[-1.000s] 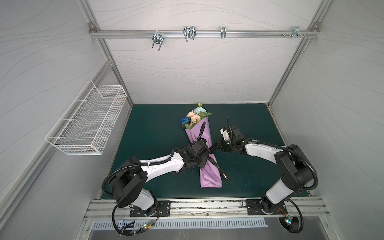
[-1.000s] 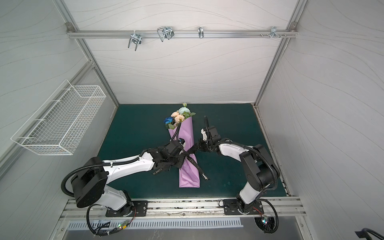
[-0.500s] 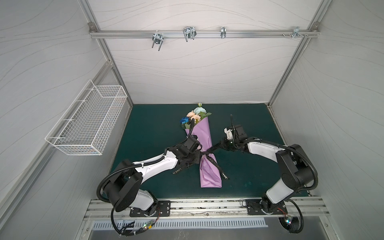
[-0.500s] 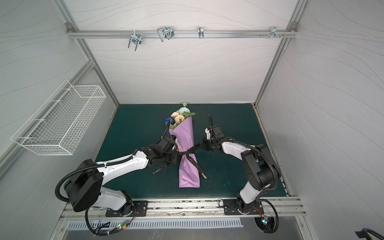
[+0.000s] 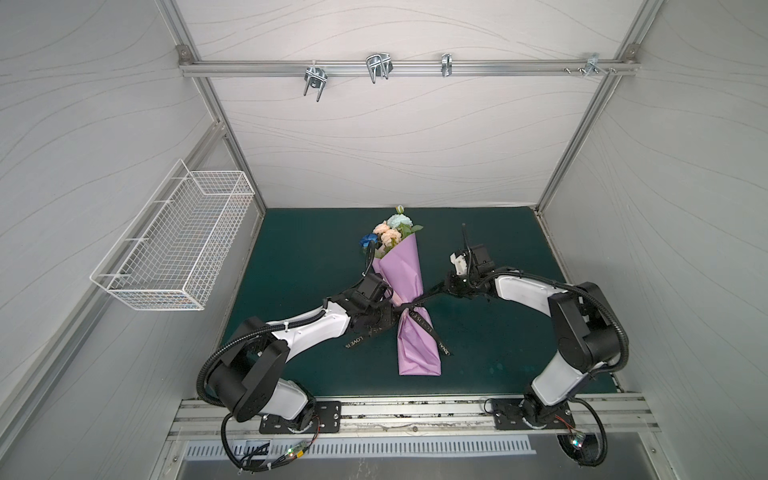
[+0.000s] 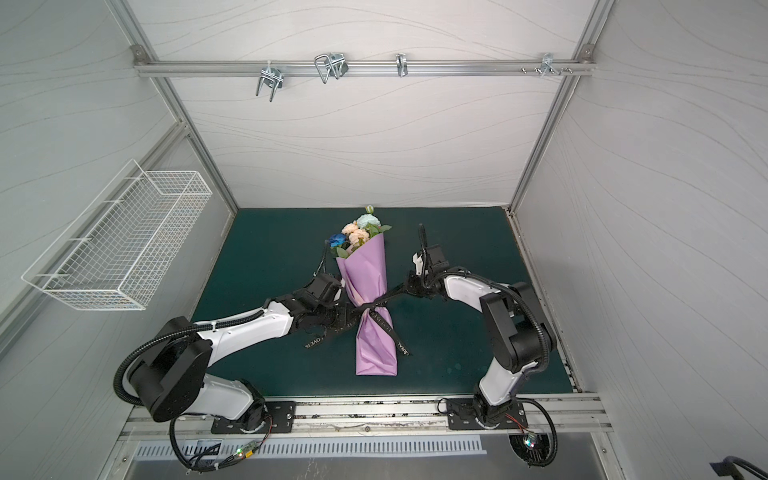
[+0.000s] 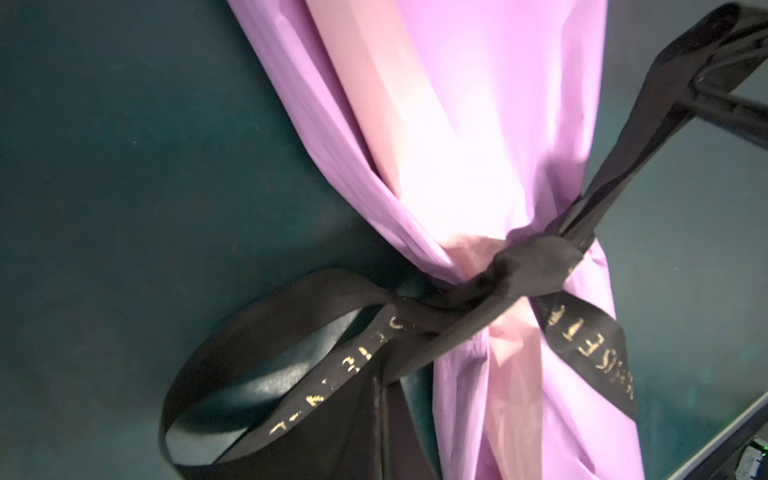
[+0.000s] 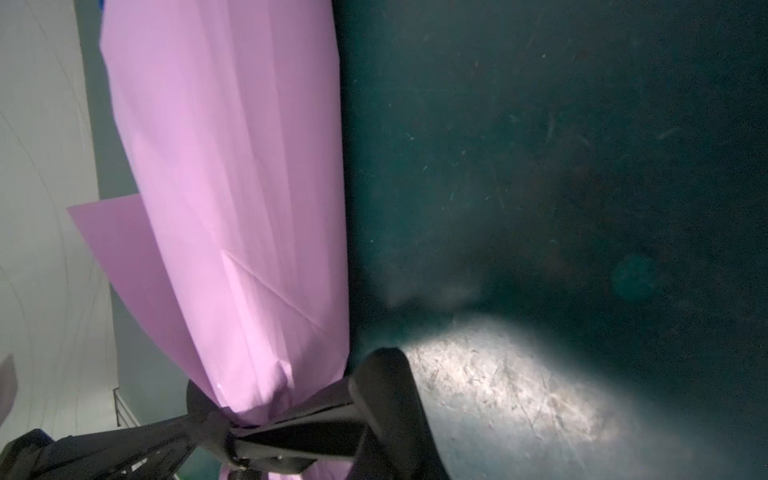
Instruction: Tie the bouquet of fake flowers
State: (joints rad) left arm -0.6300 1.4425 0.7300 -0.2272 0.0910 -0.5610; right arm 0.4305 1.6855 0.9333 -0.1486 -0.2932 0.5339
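Bouquet of fake flowers (image 5: 392, 232) lies mid-table on the green mat (image 5: 307, 266), blooms toward the back wall, stems hidden inside the lilac paper (image 5: 409, 270). Black ribbon (image 5: 417, 309) is knotted round the paper's waist, gold lettering on its tails. My left gripper (image 5: 387, 318) sits just beside the wrap, jaws closed on a ribbon loop. My right gripper (image 5: 444, 288) stands off on the opposite side, jaws pinched on the other strand, which runs taut from the knot. One tail lies over the lower wrap, the other on the mat by my left wrist.
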